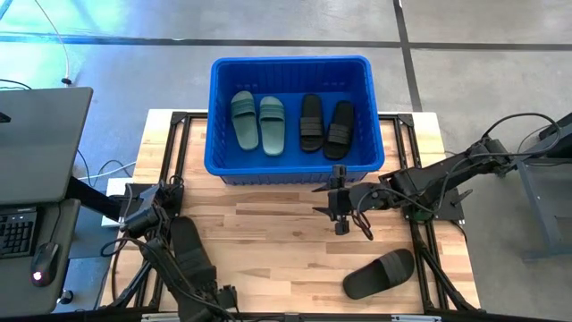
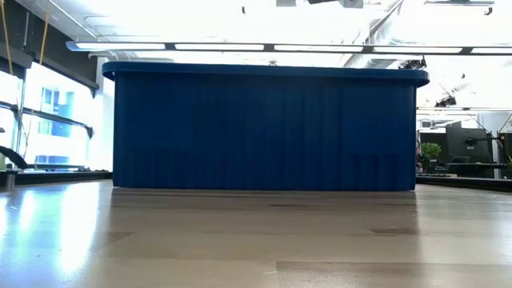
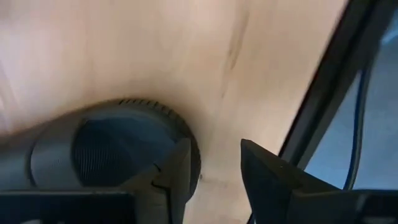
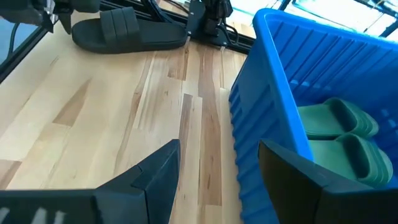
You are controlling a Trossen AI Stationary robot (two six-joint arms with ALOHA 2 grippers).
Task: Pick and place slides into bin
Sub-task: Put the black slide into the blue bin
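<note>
The blue bin [image 1: 290, 116] stands at the table's far middle and fills the low view [image 2: 264, 128]. Two green slides [image 1: 257, 121] and two black slides [image 1: 325, 125] lie in it. One black slide [image 1: 380, 275] lies flat at the near right. Another black slide [image 1: 191, 253] lies at the near left beside my left arm. My left gripper [image 3: 214, 171] is open over that slide's rounded end [image 3: 112, 146]. My right gripper [image 1: 340, 204] is open and empty, just in front of the bin's near wall [image 4: 267, 124]. My left gripper has one finger [image 3: 177, 168] over the rim of the black slide's rounded end [image 3: 186, 134]. The other finger stands over bare table. I cannot tell whether the finger touches the slide, which lies flat on the table.
A black frame rail [image 3: 329, 87] runs along the table's near edge close to my left gripper. Bare wood [image 1: 268, 241] lies between the two arms. A keyboard and mouse [image 1: 36, 152] sit off the table at the left.
</note>
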